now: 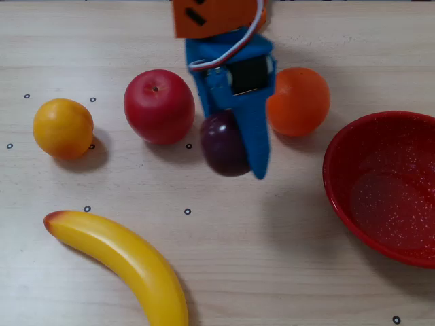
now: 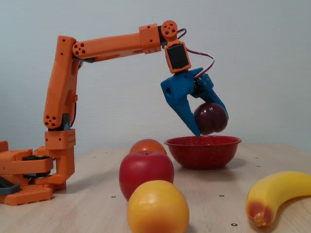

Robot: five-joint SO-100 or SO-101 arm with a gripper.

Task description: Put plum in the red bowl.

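gripper (image 2: 210,127) blue fingers (image 1: 255,139) clamped on plum (image 1: 223,144) | plum airborne above bench (image 1: 272,272), fixed view: above rim of red bowl (image 2: 203,150) | overhead: red bowl at 3 o'clock of plum, apart | apple (image 1: 159,106) at 10 o'clock, orange (image 1: 299,101) at 2 o'clock | banana (image 1: 122,261) at 7 o'clock

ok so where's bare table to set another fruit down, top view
Bare wood lies between the banana and the red bowl, and along the far-left edge above the yellow fruit. It is crowded where the apple, the held plum, the gripper and the orange bunch together.
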